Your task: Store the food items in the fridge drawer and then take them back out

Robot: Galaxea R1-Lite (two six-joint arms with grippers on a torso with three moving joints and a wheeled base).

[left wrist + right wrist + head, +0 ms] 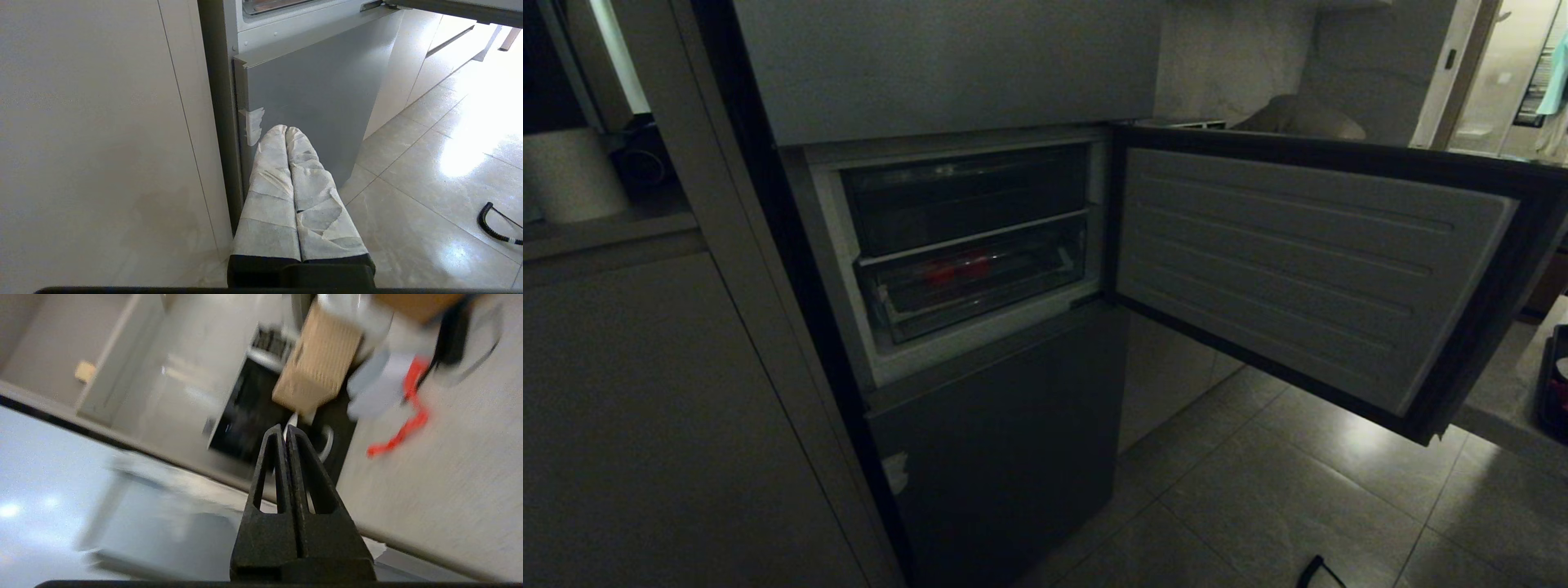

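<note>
On the left of the head view stand the pale grey, smooth flat-fronted cabinets (645, 408), then the tall dark grey matte fridge (1005, 441), its flat lower panel carrying a scrap of whitish tape (895, 472) on the edge. The middle compartment is open. Inside, low down, sits the wide, shallow, clear plastic fridge drawer (980, 286), pushed in, its long axis running across the fridge's width and its raised front lip facing out toward the camera. Through the transparent front show the two small, bright red, roundish food items (957, 269), side by side and close together left of the drawer's middle; their detail is too dark to read. To the right, the dark-framed compartment door (1307, 269) stands swung wide over the glossy tiled floor (1258, 506), its pale ribbed inner liner facing the camera.

The left gripper (287, 130), fingers wrapped in wrinkled white tape and pressed together, hangs low before the fridge's lower panel. The right gripper (285, 430), black ribbed plastic with jaws together and empty, points at a blurred tan cardboard box (320, 373) and a red cord (402, 424).
</note>
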